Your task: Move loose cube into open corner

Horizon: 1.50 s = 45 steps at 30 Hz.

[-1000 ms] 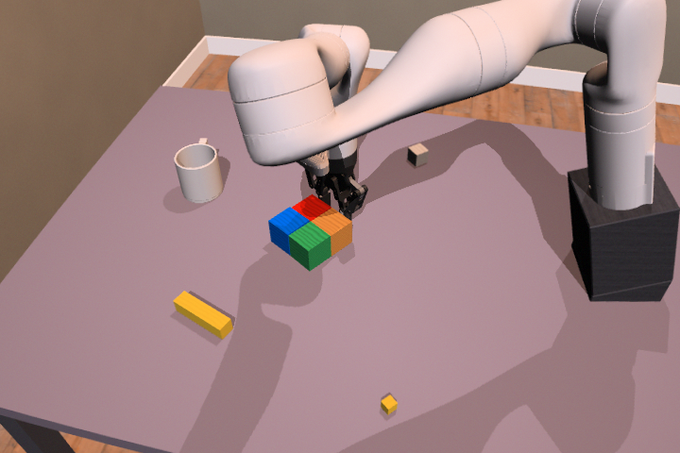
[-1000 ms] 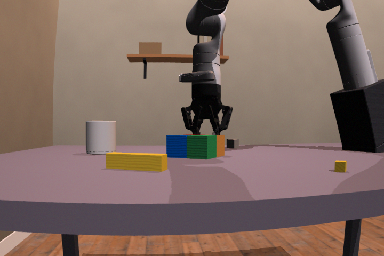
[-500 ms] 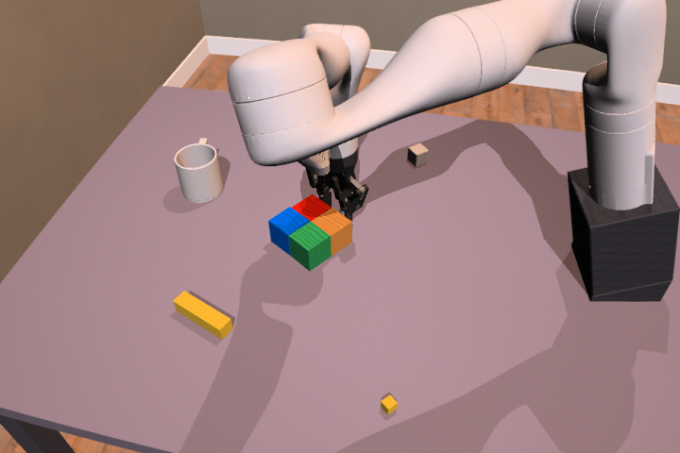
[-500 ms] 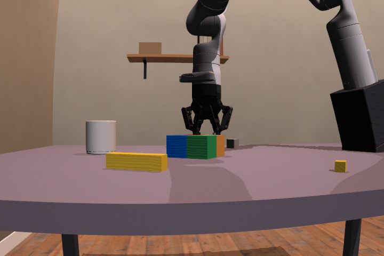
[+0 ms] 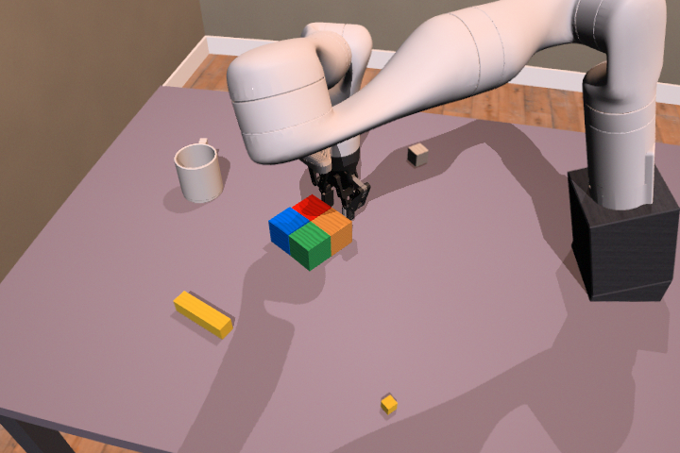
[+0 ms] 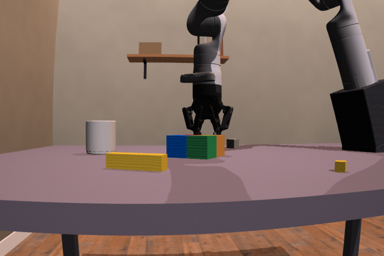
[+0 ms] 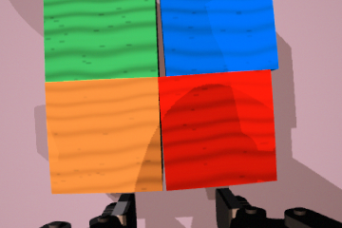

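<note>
1. One table (image 5: 458, 330), mauve; its near and left edges show in the top view, with wide bare surface in front of and to the right of the cubes.
2. One arm on one black pedestal (image 5: 667, 288) near the table's right side.
3. One white mug (image 5: 198, 172), well apart from the cubes, to their left.
4. Four coloured cubes in a square: red cube (image 7: 218, 128), blue cube (image 7: 218, 35), green cube (image 7: 101, 39), orange cube (image 7: 103, 135). The wrist view shows their faces meeting, with only thin dark seams; the orange and red cubes look slightly tilted.
5. One long yellow block (image 5: 202, 313), near the left front.
6. One gripper (image 6: 207, 132), half-open, holding nothing, fingertips down just behind the square's far side.
7. Two small cubes: grey (image 5: 417, 155), yellow (image 5: 388, 403), both well apart.
</note>
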### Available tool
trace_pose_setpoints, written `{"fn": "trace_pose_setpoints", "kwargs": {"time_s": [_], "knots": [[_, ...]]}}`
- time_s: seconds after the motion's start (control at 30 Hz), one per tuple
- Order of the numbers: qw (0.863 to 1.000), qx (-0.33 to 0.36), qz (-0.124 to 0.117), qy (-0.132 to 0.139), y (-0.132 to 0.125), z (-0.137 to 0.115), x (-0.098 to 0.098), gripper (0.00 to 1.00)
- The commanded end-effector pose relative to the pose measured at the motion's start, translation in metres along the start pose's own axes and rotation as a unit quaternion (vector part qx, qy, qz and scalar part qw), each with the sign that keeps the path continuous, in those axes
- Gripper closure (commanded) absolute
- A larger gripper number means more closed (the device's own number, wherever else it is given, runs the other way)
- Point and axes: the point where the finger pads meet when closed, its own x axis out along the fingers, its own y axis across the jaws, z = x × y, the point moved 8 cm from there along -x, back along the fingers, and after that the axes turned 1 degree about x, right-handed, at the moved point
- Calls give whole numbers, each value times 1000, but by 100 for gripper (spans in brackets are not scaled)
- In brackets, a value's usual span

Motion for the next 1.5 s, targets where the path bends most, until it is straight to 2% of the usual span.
{"fn": "trace_pose_setpoints", "kwargs": {"time_s": [0.0,0.4,0.9,1.47], "knots": [[1000,-2,-1,-1,-1,3,-2,46],[1000,-2,-2,-1,-2,3,-18,46],[1000,6,-1,-1,-1,3,-59,46],[1000,5,0,-1,-1,3,-89,46]]}}
